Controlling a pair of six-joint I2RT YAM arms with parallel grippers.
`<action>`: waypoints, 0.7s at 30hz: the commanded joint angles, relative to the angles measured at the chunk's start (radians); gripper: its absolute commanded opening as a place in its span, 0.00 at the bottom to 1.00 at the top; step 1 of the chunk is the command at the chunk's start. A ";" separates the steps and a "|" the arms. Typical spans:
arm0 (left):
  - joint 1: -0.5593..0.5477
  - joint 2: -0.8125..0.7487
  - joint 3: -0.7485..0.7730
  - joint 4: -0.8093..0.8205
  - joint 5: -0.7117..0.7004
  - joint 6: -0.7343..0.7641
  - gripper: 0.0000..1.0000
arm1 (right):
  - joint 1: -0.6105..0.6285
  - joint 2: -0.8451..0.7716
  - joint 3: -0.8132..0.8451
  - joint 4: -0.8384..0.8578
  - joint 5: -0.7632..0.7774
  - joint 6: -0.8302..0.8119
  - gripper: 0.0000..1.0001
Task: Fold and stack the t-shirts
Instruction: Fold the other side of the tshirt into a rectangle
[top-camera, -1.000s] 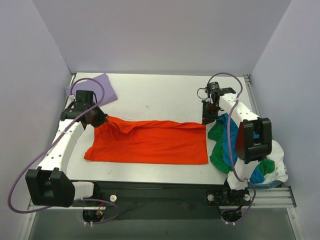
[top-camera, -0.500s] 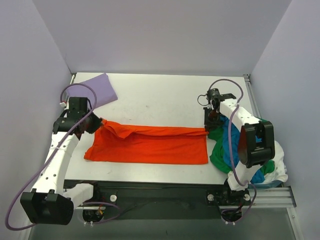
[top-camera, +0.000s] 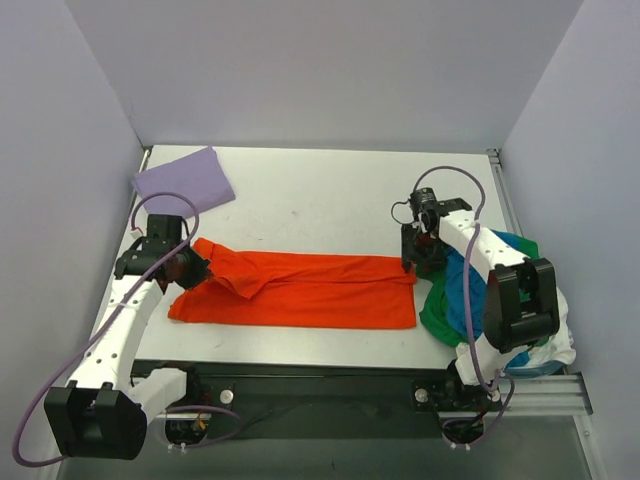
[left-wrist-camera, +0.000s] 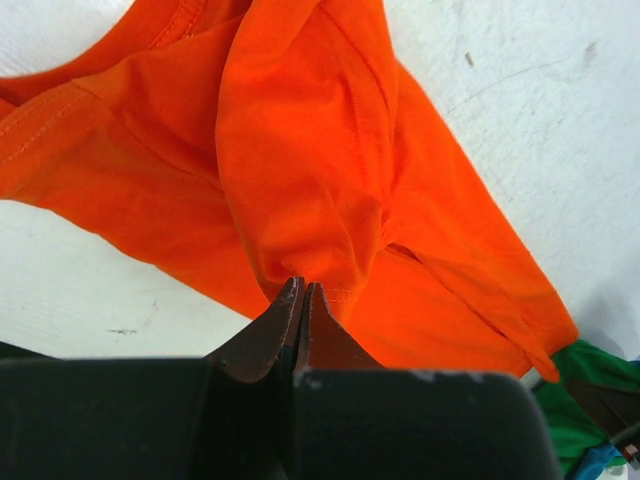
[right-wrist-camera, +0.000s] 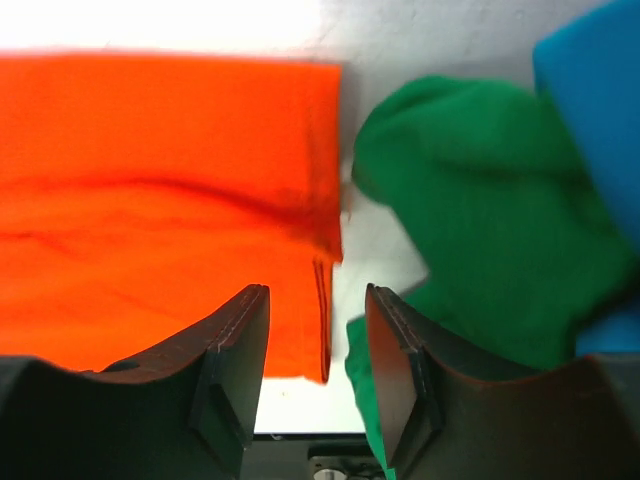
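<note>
The orange-red t-shirt (top-camera: 310, 295) lies as a long band across the near half of the table, its far edge folded over toward me. My left gripper (top-camera: 192, 266) is shut on a bunch of cloth at the shirt's left end, and its tips (left-wrist-camera: 302, 291) pinch the orange fold (left-wrist-camera: 300, 180). My right gripper (top-camera: 412, 258) stands open just above the shirt's right edge (right-wrist-camera: 325, 230) with nothing between its fingers (right-wrist-camera: 245, 330). The lavender t-shirt (top-camera: 185, 180) lies folded at the back left. The green (top-camera: 437, 310), blue (top-camera: 462, 290) and white (top-camera: 558, 322) t-shirts are heaped at the right.
The heap of shirts sits under the right arm, against the table's right edge. In the right wrist view, green cloth (right-wrist-camera: 480, 220) lies a narrow strip of bare table away from the orange hem. Grey walls enclose the table (top-camera: 330, 200) on three sides.
Both grippers carried the orange shirt's far edge toward the near side, folding it over. The right gripper then opened and let go of the cloth. The left stays shut on it.
</note>
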 joint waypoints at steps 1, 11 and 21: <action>0.006 -0.037 -0.014 0.001 0.031 -0.013 0.00 | 0.043 -0.123 -0.017 -0.049 0.034 0.012 0.44; 0.029 -0.023 -0.050 0.035 0.076 0.009 0.00 | 0.078 0.021 0.058 0.017 -0.010 0.016 0.42; 0.064 0.009 -0.039 0.042 0.112 0.088 0.00 | 0.093 0.086 -0.008 0.072 -0.018 0.028 0.37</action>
